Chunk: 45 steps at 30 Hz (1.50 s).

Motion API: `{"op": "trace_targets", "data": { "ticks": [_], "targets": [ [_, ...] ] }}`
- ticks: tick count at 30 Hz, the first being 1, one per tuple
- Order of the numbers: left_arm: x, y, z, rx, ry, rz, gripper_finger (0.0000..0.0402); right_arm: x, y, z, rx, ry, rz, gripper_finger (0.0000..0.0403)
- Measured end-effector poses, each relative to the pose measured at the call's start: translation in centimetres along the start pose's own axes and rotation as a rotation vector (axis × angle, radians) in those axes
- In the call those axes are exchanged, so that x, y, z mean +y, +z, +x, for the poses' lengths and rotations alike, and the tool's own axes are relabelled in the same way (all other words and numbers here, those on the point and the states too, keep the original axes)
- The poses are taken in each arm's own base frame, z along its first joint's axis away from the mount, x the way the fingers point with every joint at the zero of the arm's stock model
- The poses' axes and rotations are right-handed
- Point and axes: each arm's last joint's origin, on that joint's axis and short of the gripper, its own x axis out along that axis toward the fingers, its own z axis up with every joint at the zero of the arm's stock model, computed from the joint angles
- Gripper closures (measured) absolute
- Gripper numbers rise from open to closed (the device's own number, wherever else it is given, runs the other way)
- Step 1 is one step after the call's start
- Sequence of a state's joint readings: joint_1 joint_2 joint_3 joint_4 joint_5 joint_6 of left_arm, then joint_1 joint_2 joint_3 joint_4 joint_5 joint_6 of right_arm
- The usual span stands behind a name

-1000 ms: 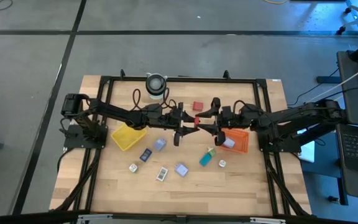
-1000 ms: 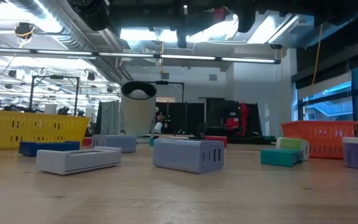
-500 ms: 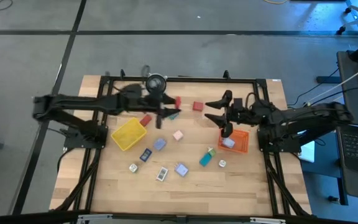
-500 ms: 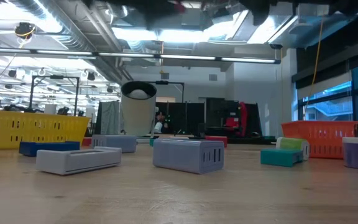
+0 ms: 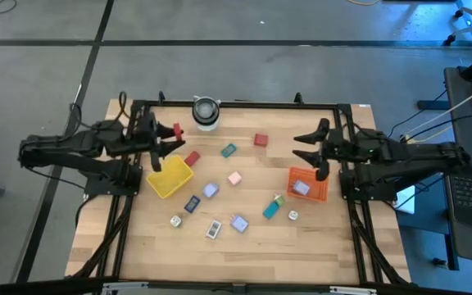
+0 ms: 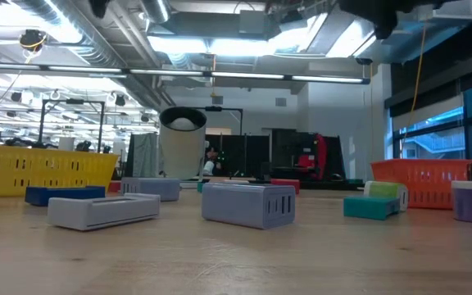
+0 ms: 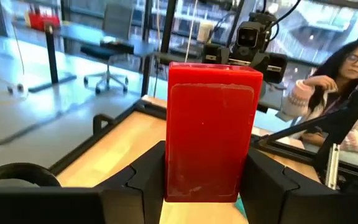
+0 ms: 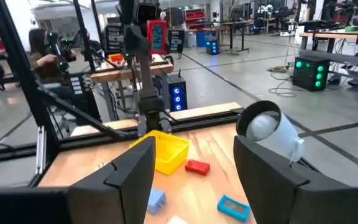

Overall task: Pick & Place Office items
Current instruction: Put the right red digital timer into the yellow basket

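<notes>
My left gripper (image 5: 167, 134) hovers level over the table's left edge, beyond the yellow tray's (image 5: 170, 177) far corner, shut on a red block (image 7: 210, 124). My right gripper (image 5: 306, 146) stands open and level above the far side of the orange tray (image 5: 318, 193), with nothing between its fingers (image 8: 135, 168). Loose office items lie flat on the wood between the trays: a red piece (image 5: 192, 158), a teal one (image 5: 229, 151), another red one (image 5: 260, 140), a pink one (image 5: 234, 178), pale blue ones, a dark blue one and white ones. My left gripper pinches the red block's two long side faces (image 7: 174, 177) between its two fingers, at the block's lower end. The fingers (image 7: 143, 177) come level from the table's left side. The block stands upright between them, its upper end free, lifted clear of the table.
A round white-and-grey cylinder (image 5: 206, 111) stands at the far edge. A purple piece lies in the orange tray. A black frame (image 5: 236, 105) runs around the table. A person (image 7: 353, 81) sits beyond the table's right side. Bare wood lies along the near edge.
Both grippers have drawn apart from the table's middle and risen. My left gripper has swung toward the left edge with the red block, tipping up to level. My right gripper has pulled back toward the right edge, over the orange tray.
</notes>
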State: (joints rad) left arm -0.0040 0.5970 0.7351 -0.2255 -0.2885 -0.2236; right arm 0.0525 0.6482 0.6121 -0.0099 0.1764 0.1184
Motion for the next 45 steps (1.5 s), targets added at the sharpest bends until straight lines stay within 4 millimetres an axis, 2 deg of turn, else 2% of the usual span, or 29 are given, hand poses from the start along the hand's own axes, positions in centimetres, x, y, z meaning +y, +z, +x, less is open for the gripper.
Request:
{"op": "trace_targets", "data": {
  "ticks": [6,11,18,21,28,40,45],
  "targets": [
    [0.8,-4.5,-1.0,-0.092,0.007,-0.003,0.0229,-0.5,-0.2,-2.9,0.047,-0.006,-0.007,0.0186],
    [1.5,-6.8,-1.4,-0.079,0.019,-0.050,0.0241,-1.0,-1.2,-4.5,0.130,-0.037,0.026,0.0186],
    [1.8,-8.7,-1.3,0.050,0.048,-0.148,0.0229,-1.5,-6.2,-4.1,0.299,-0.055,0.081,0.0186],
    [2.0,-9.3,-1.4,0.106,0.070,-0.188,0.0231,-1.5,-7.7,-3.6,0.304,-0.024,0.087,0.0186],
    [2.2,-10.7,-1.7,0.276,0.066,-0.347,0.0234,-1.2,-7.5,-3.3,0.240,0.047,0.098,0.0186],
    [2.6,-13.1,-2.2,0.537,0.232,-0.762,0.0237,-1.0,-7.2,-3.2,0.214,0.094,0.115,0.0186],
    [2.5,-14.1,-1.5,0.649,0.318,-0.784,0.0237,-1.0,-7.2,-3.2,0.216,0.103,0.113,0.0186]
  ]
}}
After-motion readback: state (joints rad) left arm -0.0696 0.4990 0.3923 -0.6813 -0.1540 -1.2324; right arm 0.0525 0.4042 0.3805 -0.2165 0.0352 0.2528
